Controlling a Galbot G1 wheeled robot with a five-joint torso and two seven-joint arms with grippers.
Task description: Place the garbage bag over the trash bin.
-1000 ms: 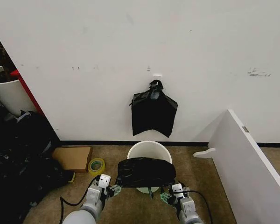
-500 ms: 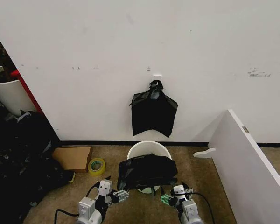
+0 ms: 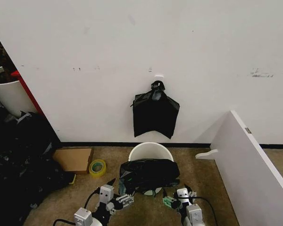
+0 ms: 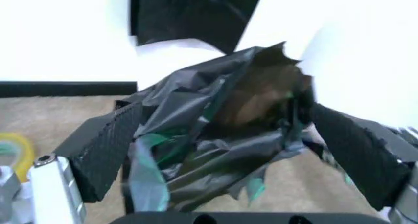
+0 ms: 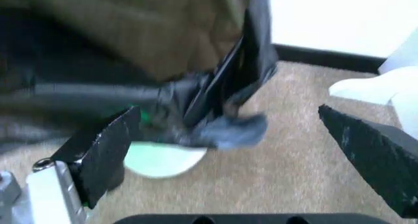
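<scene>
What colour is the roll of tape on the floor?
The roll of tape is yellow with a greenish inside, clearest in the head view.

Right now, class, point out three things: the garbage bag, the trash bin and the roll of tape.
garbage bag point(image 3: 148, 173), head view, middle of its crinkled top.
trash bin point(image 3: 150, 149), head view, far inner wall below the rim.
roll of tape point(image 3: 97, 168), head view, its yellow ring.

Bright even light; both wrist views blurred.

Garbage bag point(image 3: 148, 173) thin glossy crinkled plastic; trash bin point(image 3: 148, 151) smooth white plastic.
</scene>
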